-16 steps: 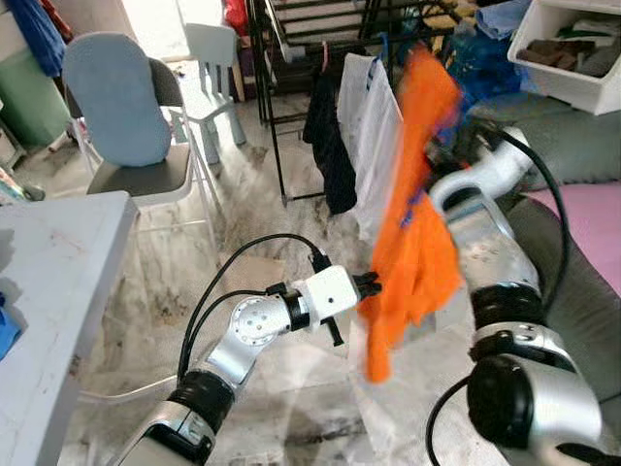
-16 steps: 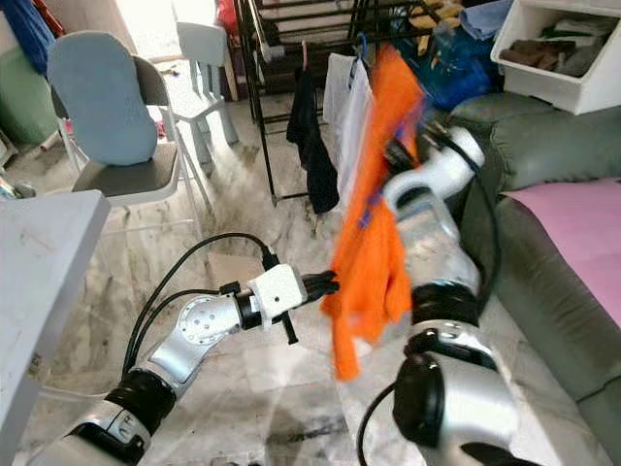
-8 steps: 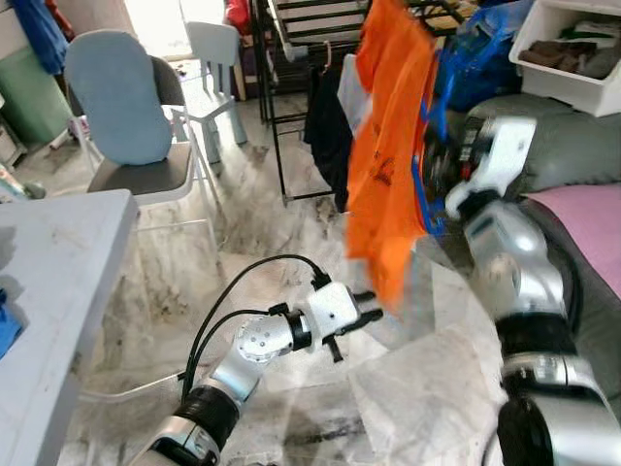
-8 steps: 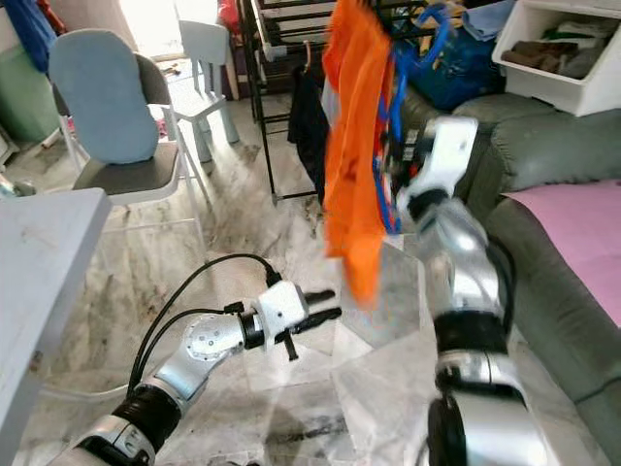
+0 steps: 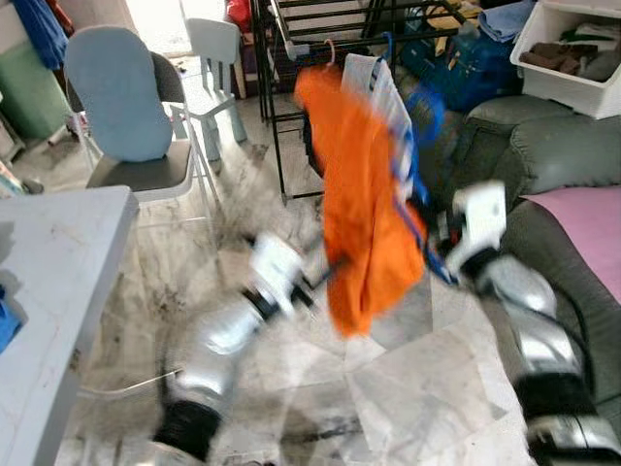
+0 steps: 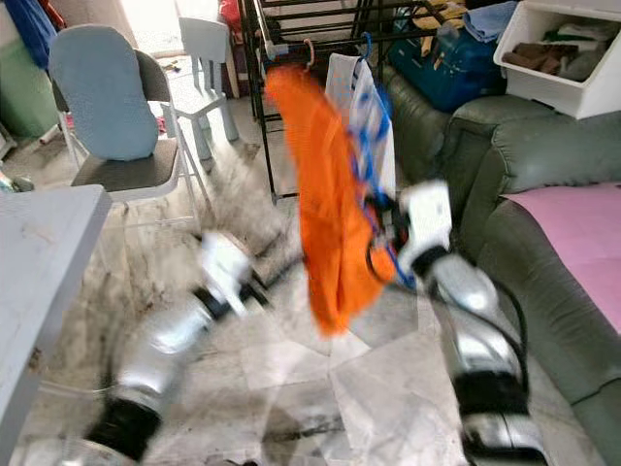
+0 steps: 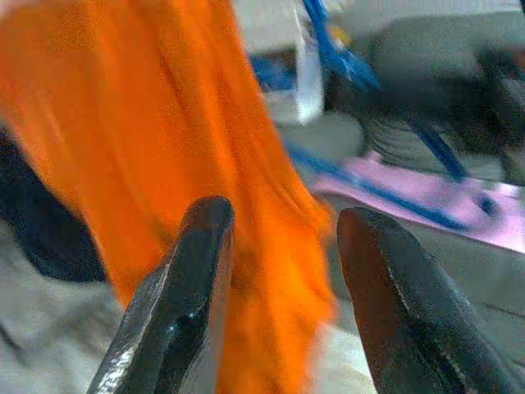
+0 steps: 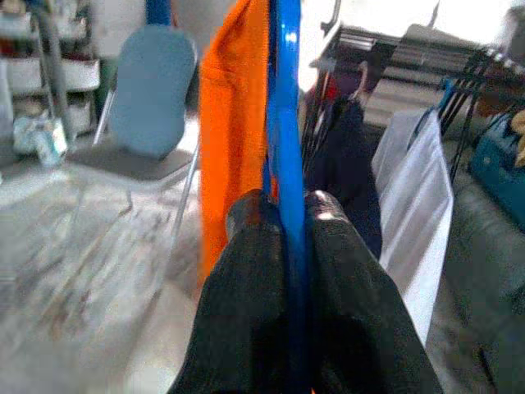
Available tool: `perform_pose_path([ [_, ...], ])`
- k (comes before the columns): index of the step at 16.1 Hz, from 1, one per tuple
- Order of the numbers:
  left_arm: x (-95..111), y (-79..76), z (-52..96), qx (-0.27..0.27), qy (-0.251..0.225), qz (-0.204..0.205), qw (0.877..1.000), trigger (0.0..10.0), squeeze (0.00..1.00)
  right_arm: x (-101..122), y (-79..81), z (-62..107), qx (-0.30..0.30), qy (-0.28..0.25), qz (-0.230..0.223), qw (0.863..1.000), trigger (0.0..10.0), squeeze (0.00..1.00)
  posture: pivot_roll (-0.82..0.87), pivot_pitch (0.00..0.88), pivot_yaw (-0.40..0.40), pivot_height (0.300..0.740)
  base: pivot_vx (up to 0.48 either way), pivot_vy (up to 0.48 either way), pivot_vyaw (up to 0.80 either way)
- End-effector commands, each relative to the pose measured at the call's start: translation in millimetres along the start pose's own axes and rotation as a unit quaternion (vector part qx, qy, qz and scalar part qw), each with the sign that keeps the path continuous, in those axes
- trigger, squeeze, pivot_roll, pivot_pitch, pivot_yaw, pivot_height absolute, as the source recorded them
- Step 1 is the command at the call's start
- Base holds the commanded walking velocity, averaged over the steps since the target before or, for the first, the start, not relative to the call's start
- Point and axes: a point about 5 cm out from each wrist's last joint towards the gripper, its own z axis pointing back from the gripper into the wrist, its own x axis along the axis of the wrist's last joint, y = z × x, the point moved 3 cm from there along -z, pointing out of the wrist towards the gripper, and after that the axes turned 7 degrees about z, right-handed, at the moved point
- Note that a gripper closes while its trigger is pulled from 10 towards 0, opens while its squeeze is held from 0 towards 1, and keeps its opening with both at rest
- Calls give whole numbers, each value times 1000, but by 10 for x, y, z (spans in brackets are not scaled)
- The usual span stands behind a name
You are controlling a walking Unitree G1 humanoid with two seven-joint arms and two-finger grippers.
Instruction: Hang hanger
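The right gripper is squeezing the blue hanger between its two black fingers, which are closing tight against the bar from either side. In the right wrist view the hanger's bar is running straight up from between the fingertips, its long axis upright and across the fingers. The orange shirt is draping from the hanger, hanging beside the blue bar and spilling down well below it.

From the head views, the shirt is hanging in the air in front of the black drying rack, with its top end up near the rack and its long axis running down and slightly toward the right arm. A white garment and a dark garment are hanging on the rack just behind it. The picture is blurring heavily around both arms.

The left gripper is reaching toward the lower part of the shirt with its fingers spread apart, and the orange cloth is showing through the gap between them; whether the fingertips are touching the cloth cannot be told. A grey chair is standing off to the robot's left, a green sofa to its right.
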Motion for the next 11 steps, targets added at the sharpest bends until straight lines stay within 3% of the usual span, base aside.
perform_pose_path([
  [1,67,26,-1,-6,-3,-27,1000,10000,1000,190,-37,8,13,-39,16,999,10000,0,-195,0,17,740,0,0,0],
  [2,64,54,44,-25,13,-76,997,10000,1000,152,-18,91,36,-36,17,999,10000,0,-190,0,13,740,0,0,0],
  [4,-7,132,153,-39,46,-118,991,10000,1000,90,19,232,76,-24,20,997,10000,0,-191,0,13,740,0,0,0],
  [6,-115,177,277,-75,87,-197,974,10000,1000,-20,86,406,130,3,36,991,10000,0,-196,0,19,740,0,0,0],
  [11,-207,299,363,-123,133,-287,941,10000,1000,-223,212,734,235,66,53,968,10000,0,-195,0,24,740,0,0,0],
])
